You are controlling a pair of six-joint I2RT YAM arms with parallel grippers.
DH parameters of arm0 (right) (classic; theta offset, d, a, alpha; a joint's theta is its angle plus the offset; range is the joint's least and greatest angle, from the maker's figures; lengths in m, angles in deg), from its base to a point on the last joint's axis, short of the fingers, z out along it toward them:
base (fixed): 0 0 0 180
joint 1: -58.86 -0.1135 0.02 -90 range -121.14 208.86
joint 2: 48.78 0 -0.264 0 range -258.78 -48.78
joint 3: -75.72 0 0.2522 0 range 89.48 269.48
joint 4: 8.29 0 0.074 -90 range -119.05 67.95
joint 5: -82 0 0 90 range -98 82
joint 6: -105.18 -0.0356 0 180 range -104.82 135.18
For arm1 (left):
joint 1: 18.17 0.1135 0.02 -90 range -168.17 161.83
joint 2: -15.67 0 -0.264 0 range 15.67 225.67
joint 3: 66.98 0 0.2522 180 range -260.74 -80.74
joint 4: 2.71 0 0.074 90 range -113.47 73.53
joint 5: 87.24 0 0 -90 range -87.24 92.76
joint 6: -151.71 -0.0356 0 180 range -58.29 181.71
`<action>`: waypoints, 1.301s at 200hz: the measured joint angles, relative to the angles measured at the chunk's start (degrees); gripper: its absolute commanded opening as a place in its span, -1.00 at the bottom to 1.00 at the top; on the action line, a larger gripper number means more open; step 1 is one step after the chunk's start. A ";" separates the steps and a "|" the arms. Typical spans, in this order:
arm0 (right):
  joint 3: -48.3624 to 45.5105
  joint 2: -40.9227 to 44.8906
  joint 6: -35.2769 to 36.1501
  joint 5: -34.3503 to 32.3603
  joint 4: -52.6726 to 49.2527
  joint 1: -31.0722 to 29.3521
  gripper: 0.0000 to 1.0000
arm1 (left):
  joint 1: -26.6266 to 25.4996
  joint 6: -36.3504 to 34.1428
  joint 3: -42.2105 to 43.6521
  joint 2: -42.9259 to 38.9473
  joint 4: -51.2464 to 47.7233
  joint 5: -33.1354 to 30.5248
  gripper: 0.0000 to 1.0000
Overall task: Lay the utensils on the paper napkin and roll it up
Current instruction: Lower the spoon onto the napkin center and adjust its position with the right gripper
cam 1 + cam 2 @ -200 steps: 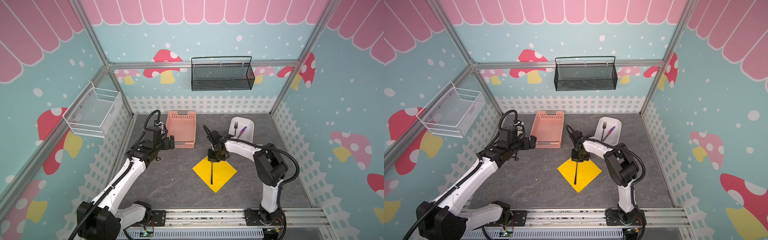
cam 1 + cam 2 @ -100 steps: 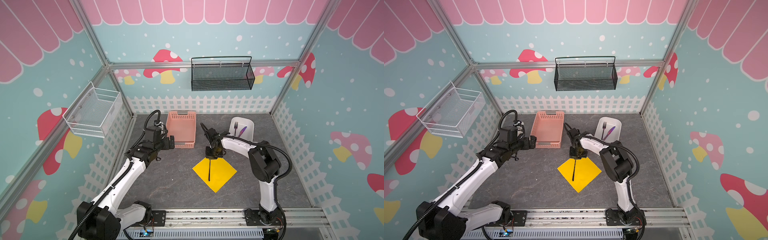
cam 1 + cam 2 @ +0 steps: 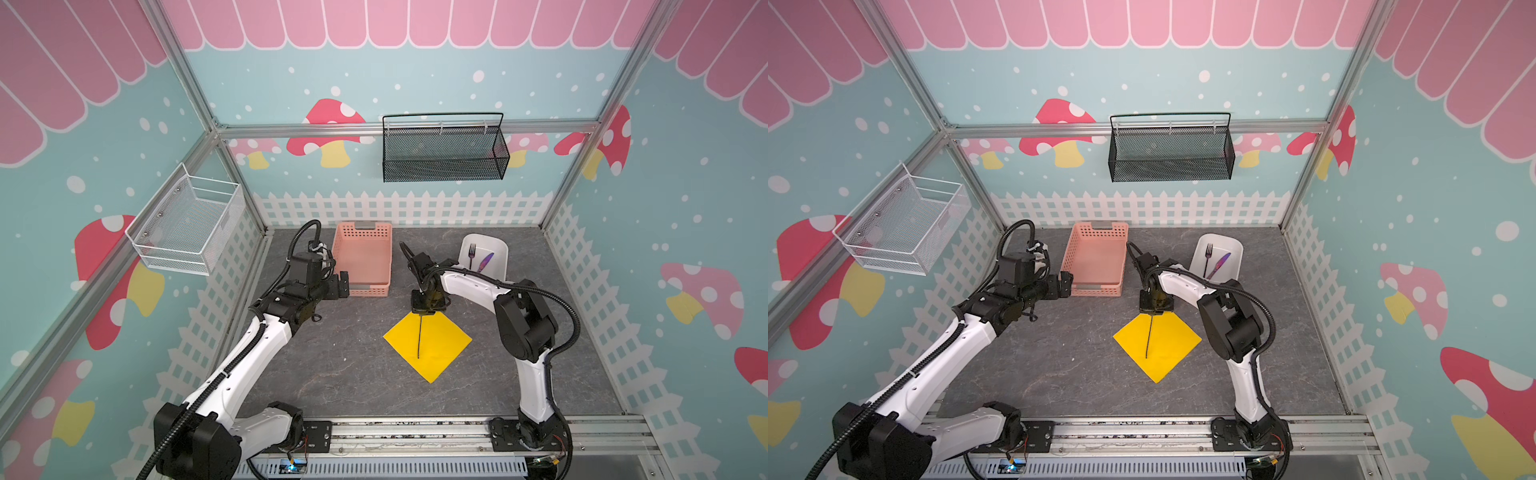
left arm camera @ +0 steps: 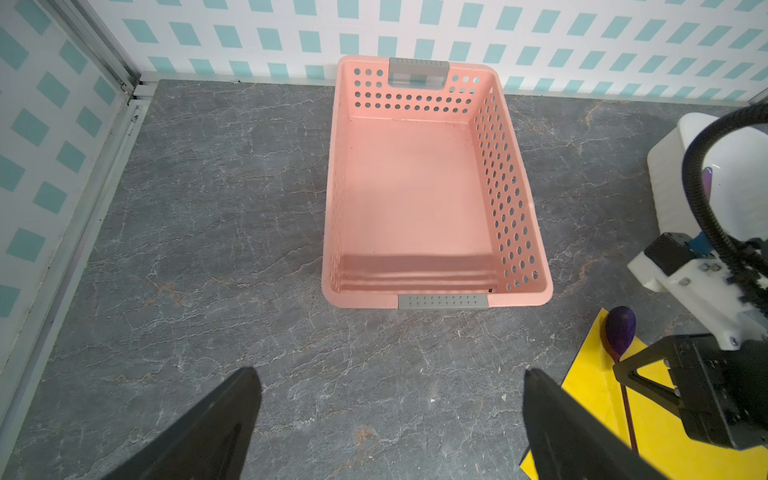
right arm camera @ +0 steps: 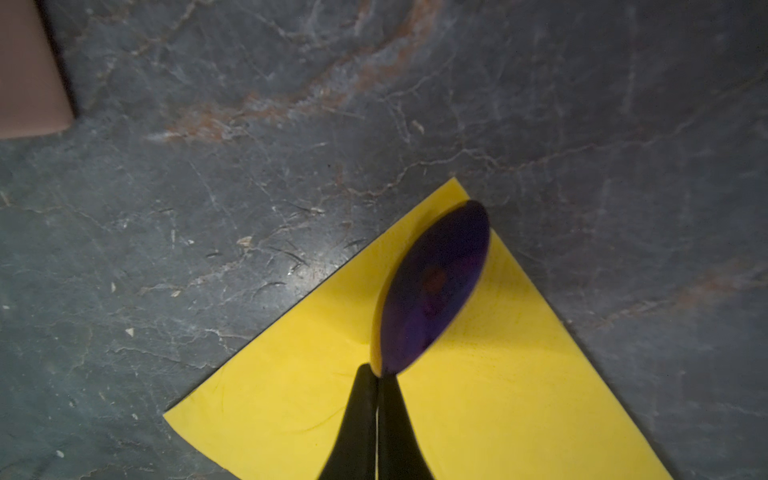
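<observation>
The paper napkin (image 3: pixel 444 347) is lying flat as a diamond in the middle of the surface (image 3: pixel 332 365). All four of its edges are showing free in both top views, and its far corner is pointing at the gap between the pink basket (image 3: pixel 365 266) and the white bin (image 3: pixel 500 249). The right end effector (image 5: pixel 377 374) is hanging over that far corner, its jaws pinching narrowly on the neck of the spoon (image 5: pixel 432 286). The bowl is reaching out to the corner's tip, and the handle is running back across the sheet toward its middle. Whether the spoon is touching the paper I cannot tell. The left end effector (image 4: pixel 388 374) is hovering wide and holding nothing, just before the pink basket's near rim, well apart from the napkin. Bare surface is lying open left of the napkin and in front of it up to the rail (image 3: pixel 415 432), while the right arm (image 3: pixel 525 328) is crowding the napkin's right side. Counting: one napkin and three utensils, with one spoon in the grip and one fork (image 3: pixel 471 252) and one knife (image 3: pixel 485 262) lying side by side in the bin
</observation>
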 measured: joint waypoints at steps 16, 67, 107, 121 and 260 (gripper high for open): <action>0.07 -0.09 0.28 0.04 -0.02 0.04 -0.81 | 0.00 0.02 0.00 0.00 0.00 0.00 1.00; 0.09 -1.22 0.81 0.31 -0.13 0.04 -0.69 | 0.00 0.00 0.00 0.00 0.00 0.00 1.00; 0.20 -1.33 1.03 0.90 -0.09 0.04 -0.86 | 0.00 0.00 0.00 0.00 0.00 0.00 1.00; 0.31 -1.33 1.07 0.83 -0.20 0.04 -0.91 | 0.00 0.00 0.00 0.00 0.00 0.00 1.00; 8.70 -6.27 1.07 -6.54 -8.41 -1.16 -0.87 | 0.00 0.00 0.00 0.00 0.00 0.00 1.00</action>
